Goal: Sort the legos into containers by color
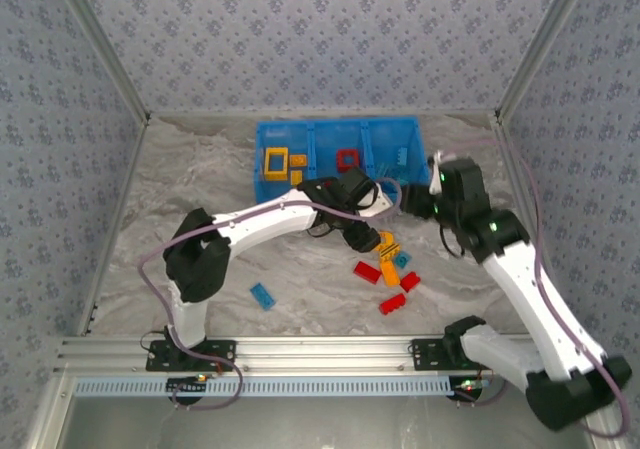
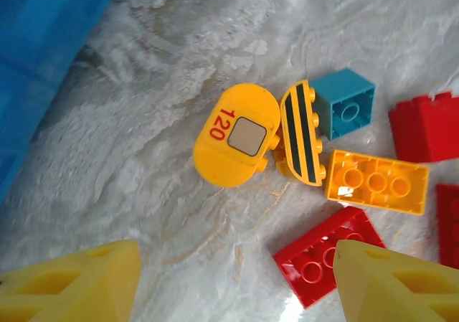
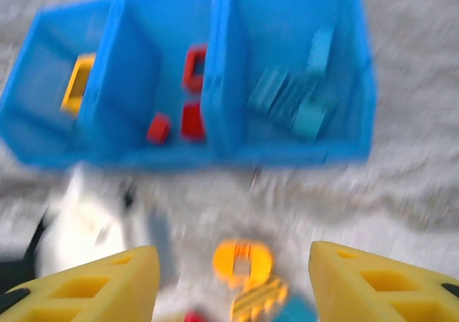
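Marbled grey-white tabletop (image 1: 170, 199), enclosed by floral-patterned walls (image 1: 300, 39). The left end effector (image 2: 233, 293) and right end effector (image 3: 229, 286) both stand apart, empty.

One bin (image 1: 300, 123), three compartments (image 1: 330, 141), two arms (image 1: 260, 219)

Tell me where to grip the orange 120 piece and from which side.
Come down from above: the orange 120 piece lies flat, print up. Pinch its upper and lower edges in the left wrist view, probably; the striped piece crowds its right edge.
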Controlling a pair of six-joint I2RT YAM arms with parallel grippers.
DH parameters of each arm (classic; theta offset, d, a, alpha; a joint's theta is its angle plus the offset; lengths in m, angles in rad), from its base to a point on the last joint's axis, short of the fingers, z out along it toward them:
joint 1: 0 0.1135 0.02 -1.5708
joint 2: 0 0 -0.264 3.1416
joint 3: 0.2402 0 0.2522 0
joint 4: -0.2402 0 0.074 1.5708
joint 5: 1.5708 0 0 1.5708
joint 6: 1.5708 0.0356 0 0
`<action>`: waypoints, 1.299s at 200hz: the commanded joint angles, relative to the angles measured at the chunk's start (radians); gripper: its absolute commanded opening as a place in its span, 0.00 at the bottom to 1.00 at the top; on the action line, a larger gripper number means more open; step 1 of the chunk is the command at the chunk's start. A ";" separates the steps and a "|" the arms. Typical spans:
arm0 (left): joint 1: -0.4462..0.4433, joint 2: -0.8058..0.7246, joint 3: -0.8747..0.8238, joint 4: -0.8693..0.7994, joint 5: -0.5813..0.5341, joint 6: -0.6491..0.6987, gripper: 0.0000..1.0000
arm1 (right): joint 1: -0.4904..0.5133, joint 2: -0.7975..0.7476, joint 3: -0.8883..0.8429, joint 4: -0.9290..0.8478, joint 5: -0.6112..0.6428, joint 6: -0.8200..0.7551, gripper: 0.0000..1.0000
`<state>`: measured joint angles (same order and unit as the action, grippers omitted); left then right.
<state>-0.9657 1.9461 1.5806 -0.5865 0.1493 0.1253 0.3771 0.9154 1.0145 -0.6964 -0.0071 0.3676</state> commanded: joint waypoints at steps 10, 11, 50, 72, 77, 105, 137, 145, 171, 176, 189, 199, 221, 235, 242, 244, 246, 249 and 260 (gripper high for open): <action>0.009 0.048 -0.007 0.049 0.082 0.303 0.73 | 0.008 -0.226 -0.118 -0.122 -0.263 0.109 0.63; 0.009 0.050 -0.009 0.052 0.083 0.306 0.73 | 0.008 -0.237 -0.122 -0.125 -0.268 0.111 0.64; 0.010 0.104 -0.030 0.148 0.051 0.360 0.76 | 0.009 -0.382 -0.172 -0.160 -0.342 0.165 0.67; 0.007 0.132 -0.024 0.179 0.056 0.373 0.78 | 0.008 -0.385 -0.153 -0.169 -0.350 0.162 0.67; 0.007 0.139 -0.021 0.184 0.050 0.373 0.79 | 0.009 -0.383 -0.148 -0.172 -0.350 0.159 0.67; 0.008 0.178 -0.004 0.202 0.038 0.372 0.80 | 0.007 -0.385 -0.113 -0.193 -0.341 0.154 0.68; 0.007 0.219 0.015 0.221 0.035 0.364 0.79 | 0.007 -0.391 -0.069 -0.248 -0.301 0.151 0.68; 0.007 0.226 0.022 0.221 0.038 0.359 0.78 | 0.006 -0.392 -0.059 -0.262 -0.292 0.147 0.68; -0.001 0.252 0.046 0.221 0.039 0.356 0.76 | 0.007 -0.393 -0.047 -0.276 -0.284 0.145 0.68; -0.002 0.257 0.052 0.220 0.040 0.355 0.76 | 0.007 -0.394 -0.049 -0.275 -0.285 0.145 0.68; -0.005 0.268 0.064 0.219 0.034 0.352 0.75 | 0.007 -0.393 -0.054 -0.273 -0.284 0.145 0.68; -0.007 0.278 0.074 0.221 0.023 0.348 0.74 | 0.008 -0.394 -0.060 -0.267 -0.284 0.146 0.68; -0.007 0.293 0.089 0.231 0.023 0.340 0.72 | 0.006 -0.393 -0.070 -0.256 -0.290 0.153 0.68; -0.008 0.307 0.113 0.218 0.035 0.335 0.66 | 0.006 -0.393 -0.073 -0.254 -0.288 0.154 0.67; -0.010 0.311 0.122 0.212 0.037 0.334 0.62 | 0.005 -0.394 -0.075 -0.255 -0.287 0.153 0.67; -0.010 0.311 0.123 0.210 0.038 0.335 0.61 | 0.005 -0.394 -0.076 -0.255 -0.287 0.153 0.67; -0.010 0.312 0.125 0.208 0.038 0.334 0.59 | 0.005 -0.394 -0.075 -0.254 -0.286 0.154 0.67; -0.011 0.312 0.125 0.209 0.040 0.335 0.58 | 0.005 -0.393 -0.077 -0.255 -0.287 0.153 0.67; -0.013 0.306 0.121 0.206 0.039 0.333 0.47 | 0.005 -0.394 -0.078 -0.252 -0.286 0.152 0.67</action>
<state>-0.9672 2.2406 1.6691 -0.3668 0.1795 0.4591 0.3801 0.5297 0.9413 -0.9432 -0.3023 0.5095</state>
